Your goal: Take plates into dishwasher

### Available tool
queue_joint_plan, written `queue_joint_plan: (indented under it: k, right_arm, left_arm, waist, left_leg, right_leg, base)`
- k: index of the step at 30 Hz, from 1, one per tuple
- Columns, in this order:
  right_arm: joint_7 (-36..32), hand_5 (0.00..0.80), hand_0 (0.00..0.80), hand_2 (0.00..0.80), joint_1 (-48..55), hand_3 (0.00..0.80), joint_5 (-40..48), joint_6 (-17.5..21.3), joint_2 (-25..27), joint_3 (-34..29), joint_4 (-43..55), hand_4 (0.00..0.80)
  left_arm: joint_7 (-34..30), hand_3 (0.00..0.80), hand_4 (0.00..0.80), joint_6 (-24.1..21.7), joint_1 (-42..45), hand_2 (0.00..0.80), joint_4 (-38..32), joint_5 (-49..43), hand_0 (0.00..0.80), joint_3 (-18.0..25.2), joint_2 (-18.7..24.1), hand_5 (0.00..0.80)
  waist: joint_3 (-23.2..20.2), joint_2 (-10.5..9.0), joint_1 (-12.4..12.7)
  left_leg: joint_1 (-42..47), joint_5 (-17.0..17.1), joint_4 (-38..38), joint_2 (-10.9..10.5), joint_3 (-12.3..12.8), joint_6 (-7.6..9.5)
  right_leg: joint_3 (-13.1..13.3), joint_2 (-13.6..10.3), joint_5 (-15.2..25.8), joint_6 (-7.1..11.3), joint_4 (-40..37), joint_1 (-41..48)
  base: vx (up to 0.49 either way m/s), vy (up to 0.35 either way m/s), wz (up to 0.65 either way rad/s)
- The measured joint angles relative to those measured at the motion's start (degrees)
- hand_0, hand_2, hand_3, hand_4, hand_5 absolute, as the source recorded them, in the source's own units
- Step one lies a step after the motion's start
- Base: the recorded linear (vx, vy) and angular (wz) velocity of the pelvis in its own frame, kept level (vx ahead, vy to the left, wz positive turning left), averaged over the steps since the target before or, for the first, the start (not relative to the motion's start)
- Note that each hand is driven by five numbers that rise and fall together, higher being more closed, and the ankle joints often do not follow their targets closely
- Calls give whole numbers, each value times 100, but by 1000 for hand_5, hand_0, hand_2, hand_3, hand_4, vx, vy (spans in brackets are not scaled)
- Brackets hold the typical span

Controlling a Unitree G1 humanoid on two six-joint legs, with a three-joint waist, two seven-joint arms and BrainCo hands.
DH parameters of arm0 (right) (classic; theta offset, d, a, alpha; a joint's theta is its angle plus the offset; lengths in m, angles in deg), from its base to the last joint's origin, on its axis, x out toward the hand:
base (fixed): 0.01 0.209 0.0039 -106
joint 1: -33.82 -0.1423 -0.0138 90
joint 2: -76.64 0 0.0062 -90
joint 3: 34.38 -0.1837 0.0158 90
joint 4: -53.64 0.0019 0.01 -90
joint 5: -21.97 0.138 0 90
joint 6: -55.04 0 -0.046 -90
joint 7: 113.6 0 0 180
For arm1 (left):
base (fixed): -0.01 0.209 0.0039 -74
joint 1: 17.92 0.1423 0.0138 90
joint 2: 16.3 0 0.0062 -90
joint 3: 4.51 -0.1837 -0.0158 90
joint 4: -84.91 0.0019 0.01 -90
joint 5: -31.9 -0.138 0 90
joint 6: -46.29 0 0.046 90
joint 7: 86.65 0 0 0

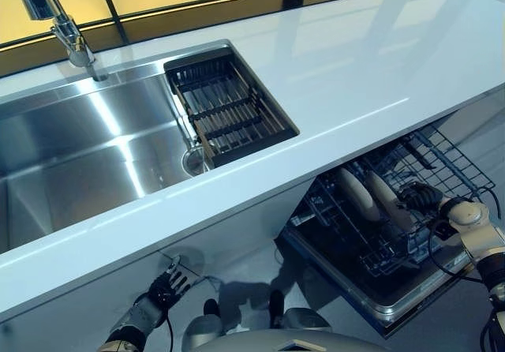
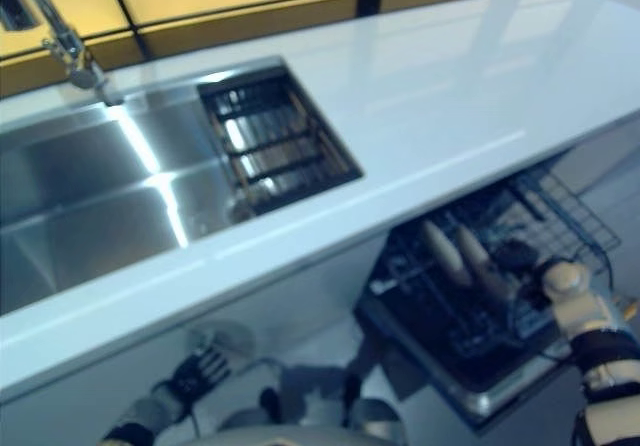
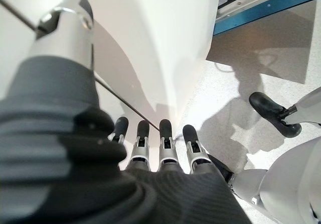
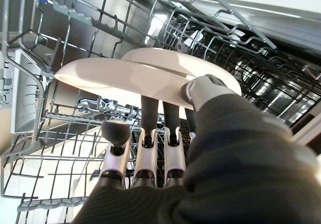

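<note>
Two white plates stand on edge side by side in the pulled-out lower dishwasher rack (image 1: 442, 151), one (image 1: 355, 194) to the left of the other (image 1: 388, 202). My right hand (image 1: 420, 196) is at the right-hand plate. In the right wrist view its thumb (image 4: 205, 91) presses on the rim of the nearer plate (image 4: 120, 76) and its fingers (image 4: 150, 148) reach under it, pinching it. The second plate (image 4: 165, 58) shows just behind. My left hand (image 1: 164, 289) hangs low in front of the cabinet, open and empty, fingers (image 3: 150, 143) straight.
A white countertop (image 1: 355, 68) runs above the dishwasher. A steel sink (image 1: 79, 147) with a tap (image 1: 63, 28) holds a dark drainer basket (image 1: 229, 107). The open dishwasher door (image 1: 394, 305) juts out at floor level.
</note>
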Motion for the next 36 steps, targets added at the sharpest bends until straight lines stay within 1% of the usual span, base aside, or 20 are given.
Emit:
queue_joint_plan:
  k: [4,11,16,19,21,25,29,36]
  right_arm:
    - [55,800,800,800,-50,800,-86,-15,-120,36,-186,800]
    - [167,800,800,800,-454,800,-183,-57,-254,245,-590,800]
    - [203,800,800,800,-561,800,-181,-64,-341,245,-911,800]
    - [208,800,800,800,-635,800,-181,-61,-407,246,-1222,800]
    - [219,800,800,800,-703,800,-181,-66,-471,249,-1364,800]
    - [283,800,800,800,-770,800,-179,-68,-489,268,-1436,800]
    - [302,800,800,800,-807,800,-179,-158,-489,268,-1446,800]
    - [325,800,800,800,-828,800,-186,-220,-448,248,-1503,800]
  left_arm:
    - [81,0,0,63,-20,0,-90,17,0,-30,-10,0]
    - [223,0,0,68,-96,0,-96,181,0,-108,-44,0]
    - [268,0,0,69,-151,0,-111,260,0,-114,-82,0]
    - [273,0,0,75,-227,0,-112,260,0,-131,-124,0]
    - [275,0,0,74,-250,0,-112,261,0,-135,-124,0]
    - [331,0,0,74,-314,0,-111,262,0,-172,-126,0]
    - [363,0,0,69,-330,0,-112,263,0,-200,-124,0]
    - [372,0,0,70,-328,0,-110,263,0,-204,-122,0]
  waist:
    - [29,47,16]
    - [109,194,27]
    - [120,224,53]
    - [133,246,158]
    - [136,250,160]
    - [156,279,164]
    - [170,303,160]
    - [174,297,162]
  left_leg:
    - [-5,5,0,-9,-78,7]
    - [-43,11,2,-11,-121,5]
    - [-115,54,4,-21,-194,4]
    - [-117,63,4,-20,-203,3]
    - [-125,70,2,-18,-222,1]
    - [-165,72,2,-19,-247,4]
    - [-191,73,3,-20,-247,4]
    - [-187,73,3,-21,-245,3]
  right_leg:
    - [-87,-15,0,-16,-1,38]
    - [-117,-17,-5,-24,0,22]
    - [-186,-26,1,-37,5,-17]
    - [-195,-27,1,-37,4,-16]
    - [-216,-26,-1,-36,2,-14]
    - [-238,-27,-2,-33,2,-39]
    - [-238,-26,2,-38,7,-68]
    - [-239,-27,2,-39,15,-63]
  base:
    - [-35,-43,11]
    - [-34,-25,3]
    - [-15,-18,7]
    - [-7,-7,1]
    - [-23,-18,5]
    - [-16,-6,3]
    - [0,0,0]
    - [4,-1,0]
